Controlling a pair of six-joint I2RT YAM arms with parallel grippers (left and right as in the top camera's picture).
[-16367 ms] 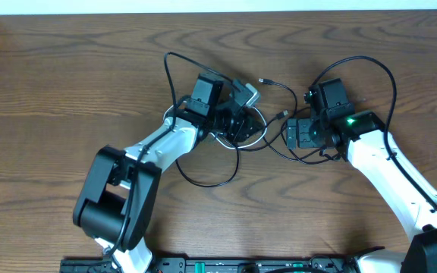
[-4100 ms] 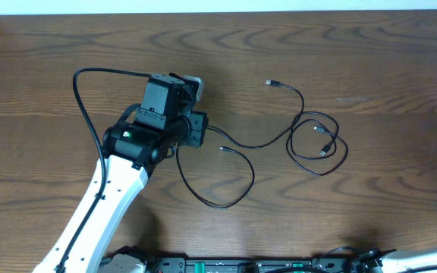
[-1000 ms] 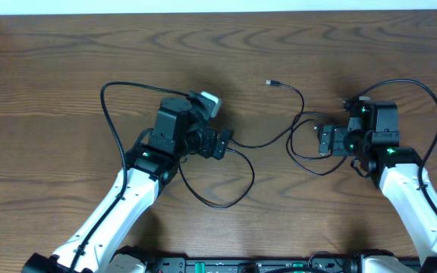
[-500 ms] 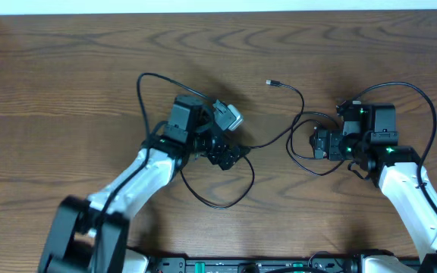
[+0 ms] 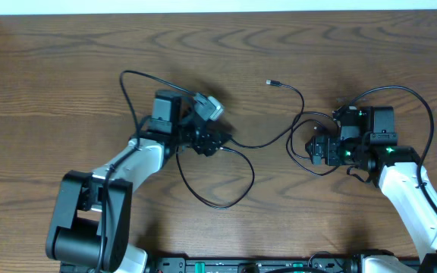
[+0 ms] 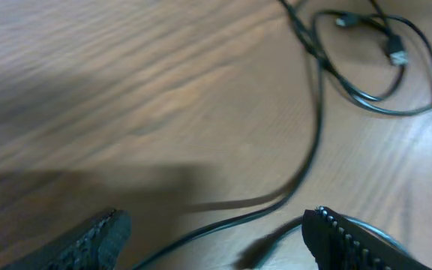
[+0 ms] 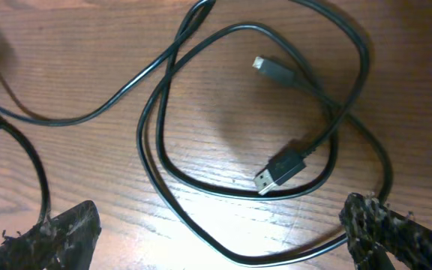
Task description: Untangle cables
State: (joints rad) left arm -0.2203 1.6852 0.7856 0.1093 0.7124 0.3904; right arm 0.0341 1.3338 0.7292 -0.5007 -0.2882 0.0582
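Thin black cables lie on the wooden table. One long cable (image 5: 300, 97) runs from a small plug (image 5: 270, 82) down toward my left gripper (image 5: 212, 144). A second cable makes a wide loop (image 5: 250, 176) below that gripper. In the left wrist view my left gripper (image 6: 216, 240) stands open low over the table, with a cable (image 6: 223, 223) and a blurred plug end between its fingers. A coiled cable (image 7: 156, 142) with a USB plug (image 7: 280, 172) lies under my right gripper (image 7: 223, 232), which is open and straddles the coil's near strand. From overhead this gripper (image 5: 317, 149) covers part of the coil.
Thicker black arm cables arch above each wrist, on the left (image 5: 125, 83) and on the right (image 5: 423, 106). The table's far edge (image 5: 218, 13) meets a white wall. Bare wood (image 5: 51, 91) stretches to the left and behind the cables.
My left gripper has pulled back to the left over the cable end, and its arm has folded in. My right gripper has edged right and down over the coil.
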